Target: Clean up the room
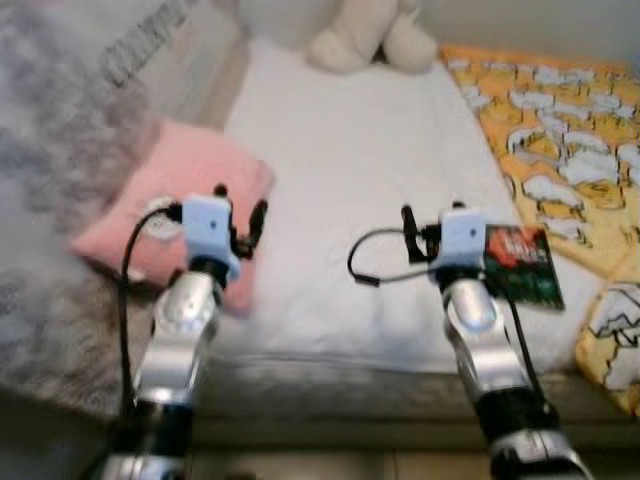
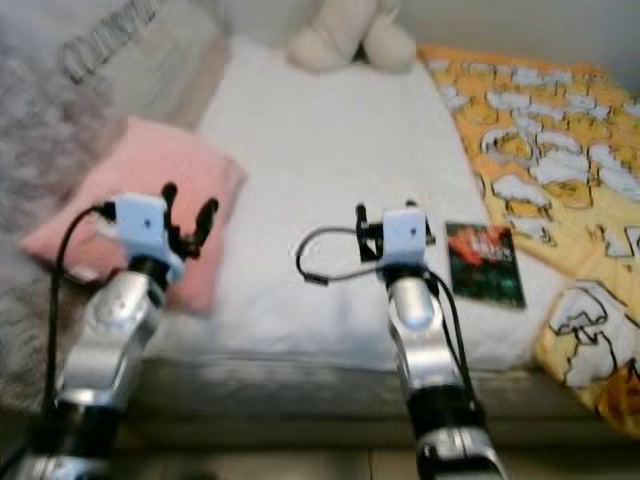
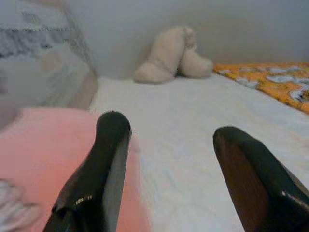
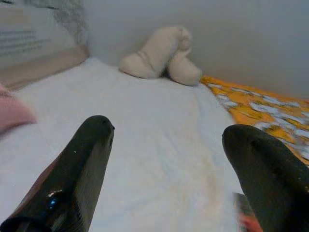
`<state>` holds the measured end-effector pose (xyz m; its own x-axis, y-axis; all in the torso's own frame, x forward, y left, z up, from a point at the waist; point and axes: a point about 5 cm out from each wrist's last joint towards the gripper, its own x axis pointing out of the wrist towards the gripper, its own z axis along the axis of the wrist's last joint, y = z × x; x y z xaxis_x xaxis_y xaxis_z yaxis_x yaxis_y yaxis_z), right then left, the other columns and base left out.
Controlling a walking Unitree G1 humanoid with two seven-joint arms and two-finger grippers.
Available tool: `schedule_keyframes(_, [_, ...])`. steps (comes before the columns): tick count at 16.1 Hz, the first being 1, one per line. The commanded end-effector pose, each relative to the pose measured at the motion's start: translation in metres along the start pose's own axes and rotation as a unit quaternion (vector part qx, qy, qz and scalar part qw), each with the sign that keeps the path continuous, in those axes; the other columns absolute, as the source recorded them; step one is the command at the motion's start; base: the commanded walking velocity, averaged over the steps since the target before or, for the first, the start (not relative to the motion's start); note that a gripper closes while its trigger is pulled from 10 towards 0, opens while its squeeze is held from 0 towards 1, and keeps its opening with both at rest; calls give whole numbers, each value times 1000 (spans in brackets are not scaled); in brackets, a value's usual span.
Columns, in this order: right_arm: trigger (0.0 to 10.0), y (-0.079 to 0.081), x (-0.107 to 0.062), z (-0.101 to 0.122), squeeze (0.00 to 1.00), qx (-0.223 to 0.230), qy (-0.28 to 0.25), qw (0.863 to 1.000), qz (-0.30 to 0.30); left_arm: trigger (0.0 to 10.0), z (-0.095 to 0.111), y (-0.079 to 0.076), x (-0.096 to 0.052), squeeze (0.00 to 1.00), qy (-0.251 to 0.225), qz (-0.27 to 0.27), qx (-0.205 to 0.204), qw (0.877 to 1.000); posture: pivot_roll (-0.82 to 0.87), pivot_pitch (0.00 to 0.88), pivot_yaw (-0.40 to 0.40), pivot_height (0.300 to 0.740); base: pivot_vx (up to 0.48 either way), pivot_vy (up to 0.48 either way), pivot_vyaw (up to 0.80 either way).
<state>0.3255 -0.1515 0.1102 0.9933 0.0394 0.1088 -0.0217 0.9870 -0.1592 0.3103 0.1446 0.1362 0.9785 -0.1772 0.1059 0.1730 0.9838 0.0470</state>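
My left gripper (image 1: 240,218) is wide open and holds nothing, over the pink pillow (image 1: 170,190) on the bed (image 1: 350,170). My right gripper (image 4: 169,159) is wide open and empty too, just beside the dark book (image 1: 520,265) on the bed.

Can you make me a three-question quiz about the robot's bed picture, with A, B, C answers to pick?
1. Where is the dark book?
A. beside the right hand, on the white sheet
B. on the pink pillow
C. under the plush toy

2. What colour is the pillow by the left hand?
A. green
B. pink
C. black

3. How are the left hand's fingers?
A. shut on the pillow
B. holding the book
C. open, holding nothing

Answers:
1 A: the book lies near the yellow blanket, next to that hand.
2 B: it looks pink in both eye views.
3 C: the left wrist view shows a wide gap.
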Motion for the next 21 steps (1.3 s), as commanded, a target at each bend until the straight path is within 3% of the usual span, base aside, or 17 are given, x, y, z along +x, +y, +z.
schedule_keyframes(1, [10000,-14,-2,-3,0,2,6,1000,-23,10000,-2,-10,-1,0,6,-15,-12,1000,-22,0,-26,740,296,-375,0])
schedule_keyframes(4, [10000,-20,-4,-3,0,2,11,1000,-23,10000,-13,-14,-5,0,25,-11,-27,999,-56,0,-27,740,296,-375,0])
schedule_keyframes(9, [10000,-23,-5,-1,0,-9,7,1000,-20,10000,-14,-18,3,0,30,-23,-27,999,-93,0,-12,740,297,-373,0])
schedule_keyframes(14, [10000,-25,-6,-2,0,-26,18,999,-23,10000,-16,-18,19,0,41,-18,26,999,-116,0,8,740,118,-150,-136])
schedule_keyframes(19, [10000,-26,-17,-6,0,-21,20,999,-27,10000,-24,-30,32,0,66,-64,26,995,-174,0,42,740,0,0,-266])
schedule_keyframes(21, [10000,-24,-20,-5,0,-24,19,999,-26,10000,-30,-32,44,0,90,-71,9,993,-182,0,44,740,0,0,0])
